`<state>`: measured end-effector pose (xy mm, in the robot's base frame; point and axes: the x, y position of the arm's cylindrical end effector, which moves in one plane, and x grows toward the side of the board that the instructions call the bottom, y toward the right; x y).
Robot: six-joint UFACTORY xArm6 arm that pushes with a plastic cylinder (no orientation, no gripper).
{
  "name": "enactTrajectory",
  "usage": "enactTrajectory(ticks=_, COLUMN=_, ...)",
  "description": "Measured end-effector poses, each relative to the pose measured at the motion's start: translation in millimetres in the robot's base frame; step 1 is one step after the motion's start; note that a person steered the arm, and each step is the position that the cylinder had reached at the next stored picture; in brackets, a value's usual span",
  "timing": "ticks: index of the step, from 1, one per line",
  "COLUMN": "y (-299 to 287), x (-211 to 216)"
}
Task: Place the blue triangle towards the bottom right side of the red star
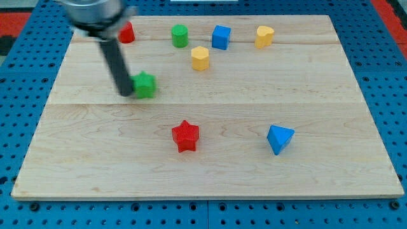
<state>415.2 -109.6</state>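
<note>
The blue triangle (pixel 280 138) lies on the wooden board toward the view's lower right. The red star (pixel 186 135) lies left of it, near the board's lower middle, well apart from it. My tip (pixel 125 93) is at the view's left, far from both, touching or almost touching the left side of a green star-like block (pixel 145 84). The rod rises up and to the left and is blurred.
Along the view's top sit a red block (pixel 127 32) partly hidden behind the rod, a green cylinder (pixel 180 35), a blue cube (pixel 220 37) and a yellow heart-like block (pixel 264 36). A yellow hexagonal block (pixel 200 58) sits below them.
</note>
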Motion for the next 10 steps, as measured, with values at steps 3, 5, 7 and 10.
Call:
enactTrajectory(ticks=3, y=78.4, x=37.1)
enactTrajectory(ticks=5, y=199.3, x=26.2)
enactTrajectory(ticks=7, y=245.7, x=114.9)
enactTrajectory(ticks=10, y=152.9, x=123.8)
